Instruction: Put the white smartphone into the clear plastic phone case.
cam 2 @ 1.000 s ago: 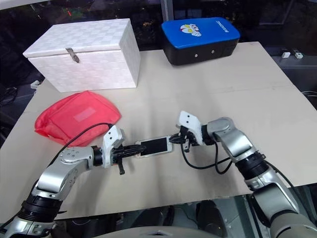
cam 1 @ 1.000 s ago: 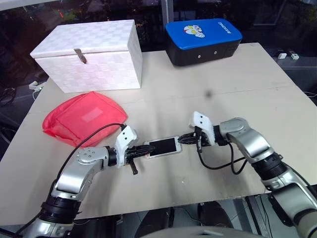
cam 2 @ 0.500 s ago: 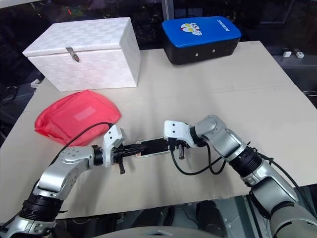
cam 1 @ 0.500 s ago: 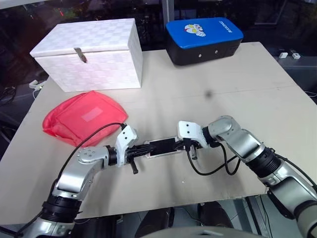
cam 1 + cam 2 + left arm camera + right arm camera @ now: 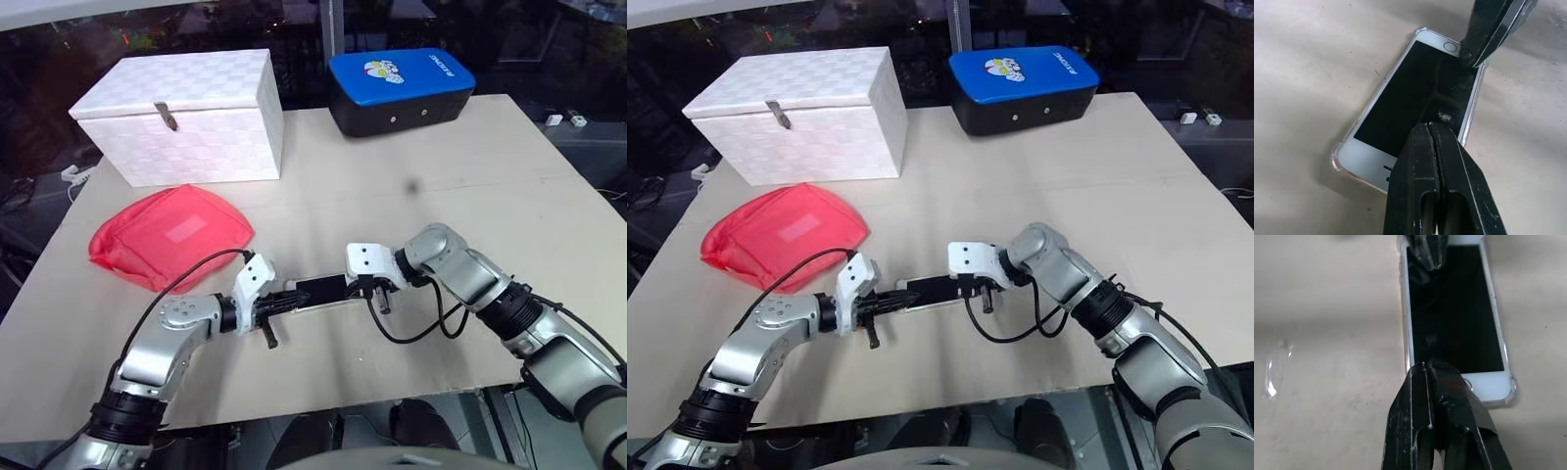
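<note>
Partly covered at each end by dark fingertips: the white smartphone (image 5: 1415,103). Barely traceable around it, a thin shiny rim of the clear plastic phone case (image 5: 1338,155); seating depth of the phone unreadable. Partly hidden under its white mount: the right gripper (image 5: 1436,369).

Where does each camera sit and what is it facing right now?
Head eyes: look down over the table; both arms show.
Left wrist: looks along the shut left gripper at the white smartphone in the clear plastic phone case.
Right wrist: looks along the shut right gripper.
Shared: both wrist views show the phone and the opposite gripper's tip.
</note>
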Controlling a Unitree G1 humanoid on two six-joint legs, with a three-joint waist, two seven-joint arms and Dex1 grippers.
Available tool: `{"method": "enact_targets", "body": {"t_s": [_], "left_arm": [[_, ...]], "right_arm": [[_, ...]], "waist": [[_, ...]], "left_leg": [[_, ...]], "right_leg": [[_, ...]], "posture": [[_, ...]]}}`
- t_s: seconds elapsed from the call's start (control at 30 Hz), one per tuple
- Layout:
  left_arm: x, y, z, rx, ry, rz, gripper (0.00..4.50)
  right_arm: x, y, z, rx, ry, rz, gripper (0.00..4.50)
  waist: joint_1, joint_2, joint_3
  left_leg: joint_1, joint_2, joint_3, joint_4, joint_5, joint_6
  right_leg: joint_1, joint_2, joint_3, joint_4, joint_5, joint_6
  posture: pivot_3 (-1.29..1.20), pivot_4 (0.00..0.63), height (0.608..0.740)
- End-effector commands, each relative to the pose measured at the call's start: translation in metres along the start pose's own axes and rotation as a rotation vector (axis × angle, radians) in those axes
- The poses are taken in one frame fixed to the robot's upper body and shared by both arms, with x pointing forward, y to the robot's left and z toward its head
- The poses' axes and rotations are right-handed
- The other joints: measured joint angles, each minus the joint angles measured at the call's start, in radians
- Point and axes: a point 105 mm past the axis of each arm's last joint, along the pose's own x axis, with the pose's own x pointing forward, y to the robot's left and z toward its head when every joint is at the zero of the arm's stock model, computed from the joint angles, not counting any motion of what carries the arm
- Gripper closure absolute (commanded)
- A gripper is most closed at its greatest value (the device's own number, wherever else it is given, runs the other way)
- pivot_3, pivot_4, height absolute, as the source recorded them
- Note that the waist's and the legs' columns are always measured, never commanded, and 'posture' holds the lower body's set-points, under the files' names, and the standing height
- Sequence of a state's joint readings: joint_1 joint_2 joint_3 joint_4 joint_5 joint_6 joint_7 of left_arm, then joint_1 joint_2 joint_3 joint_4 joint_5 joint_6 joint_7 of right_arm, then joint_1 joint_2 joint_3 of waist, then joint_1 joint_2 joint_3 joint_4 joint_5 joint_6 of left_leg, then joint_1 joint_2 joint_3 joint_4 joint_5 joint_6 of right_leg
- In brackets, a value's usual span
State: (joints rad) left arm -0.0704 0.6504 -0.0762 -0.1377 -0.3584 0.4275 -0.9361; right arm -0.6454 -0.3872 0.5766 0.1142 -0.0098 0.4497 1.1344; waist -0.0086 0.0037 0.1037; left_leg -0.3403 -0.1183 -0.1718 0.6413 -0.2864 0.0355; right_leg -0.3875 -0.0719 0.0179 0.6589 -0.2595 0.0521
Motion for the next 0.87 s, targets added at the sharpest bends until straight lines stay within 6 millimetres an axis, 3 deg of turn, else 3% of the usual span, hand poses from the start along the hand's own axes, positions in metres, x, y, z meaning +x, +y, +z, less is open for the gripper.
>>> {"method": "enact_targets", "body": {"t_s": [0.03, 0.1, 0.13, 0.2, 0.23, 0.27, 0.3, 0.47, 0.57, 0.7, 0.87], "left_arm": [[-0.005, 0.000, 0.003, 0.002, -0.037, 0.018, 4.48], [-0.008, -0.002, 0.013, 0.002, -0.106, 0.022, 4.48], [-0.011, -0.003, 0.018, -0.008, -0.141, 0.031, 4.50], [-0.019, -0.003, 0.030, -0.031, -0.230, 0.056, 4.50], [-0.023, -0.002, 0.035, -0.056, -0.268, 0.062, 4.50], [-0.028, -0.003, 0.042, -0.091, -0.314, 0.062, 3.98], [-0.032, -0.003, 0.047, -0.113, -0.343, 0.059, 3.78], [-0.057, -0.011, 0.046, -0.114, -0.336, 0.074, 1.43], [-0.069, -0.017, 0.037, -0.104, -0.281, 0.088, 0.03], [-0.091, -0.025, 0.010, -0.096, -0.176, 0.152, 0.03], [-0.107, -0.028, -0.005, -0.102, -0.139, 0.208, 0.03]], "right_arm": [[-0.008, 0.003, -0.009, 0.085, -0.118, -0.105, 4.50], [-0.030, 0.000, 0.005, 0.075, -0.243, -0.213, 4.50], [-0.044, -0.001, 0.008, 0.065, -0.286, -0.288, 4.07], [-0.069, 0.010, 0.009, 0.076, -0.345, -0.361, 3.74], [-0.077, 0.015, 0.008, 0.084, -0.350, -0.389, 3.29], [-0.084, 0.023, 0.007, 0.092, -0.356, -0.402, 2.74], [-0.089, 0.029, 0.006, 0.101, -0.359, -0.417, 2.32], [-0.114, 0.060, -0.007, 0.169, -0.337, -0.505, 0.02], [-0.122, 0.075, -0.016, 0.203, -0.306, -0.528, 0.00], [-0.139, 0.090, -0.029, 0.261, -0.280, -0.617, 0.00], [-0.151, 0.092, -0.034, 0.288, -0.283, -0.748, 0.00]], "waist": [[0.000, 0.004, 0.004], [0.000, 0.003, 0.006], [0.000, 0.003, 0.009], [0.004, 0.002, 0.014], [0.006, 0.000, 0.016], [0.006, 0.000, 0.017], [0.005, -0.002, 0.020], [-0.001, -0.003, 0.028], [0.003, -0.004, 0.034], [0.012, -0.005, 0.037], [0.026, -0.009, 0.041]], "left_leg": [[-0.001, 0.000, 0.000, 0.000, 0.000, 0.000], [-0.005, 0.000, 0.000, 0.000, 0.000, 0.000], [-0.008, 0.000, 0.000, 0.000, 0.003, -0.005], [-0.013, 0.000, 0.000, 0.001, 0.003, -0.005], [-0.019, 0.000, 0.000, 0.002, 0.003, -0.005], [-0.029, 0.000, 0.000, 0.007, 0.003, -0.006], [-0.030, 0.000, 0.000, 0.007, 0.003, -0.006], [-0.031, 0.000, 0.000, 0.007, 0.003, -0.006], [-0.031, 0.000, 0.001, 0.007, 0.002, -0.005], [-0.031, 0.000, 0.001, 0.007, 0.002, -0.005], [-0.031, 0.000, 0.002, 0.007, 0.002, -0.005]], "right_leg": [[0.000, 0.000, 0.001, 0.000, 0.000, 0.000], [-0.005, 0.000, 0.001, 0.000, 0.000, 0.000], [-0.009, 0.000, 0.001, 0.000, 0.001, -0.001], [-0.012, -0.001, 0.001, 0.000, 0.001, -0.001], [-0.017, -0.001, 0.000, 0.000, 0.001, -0.001], [-0.026, 0.000, 0.000, 0.001, 0.001, -0.001], [-0.026, -0.001, 0.000, 0.001, 0.001, -0.001], [-0.026, -0.001, 0.000, -0.001, 0.001, -0.001], [-0.026, -0.001, 0.000, -0.001, 0.001, -0.001], [-0.026, -0.001, 0.000, -0.001, 0.001, 0.000], [-0.025, -0.001, 0.000, -0.001, 0.001, 0.000]], "posture": [[0.00, 0.150, 0.740], [0.00, 0.150, 0.740], [0.00, 0.150, 0.740], [0.00, 0.150, 0.740], [0.00, 0.150, 0.740], [0.00, 0.150, 0.740], [0.00, 0.150, 0.740], [0.00, 0.150, 0.740], [0.00, 0.150, 0.740], [0.00, 0.150, 0.740], [0.00, 0.150, 0.740]]}}
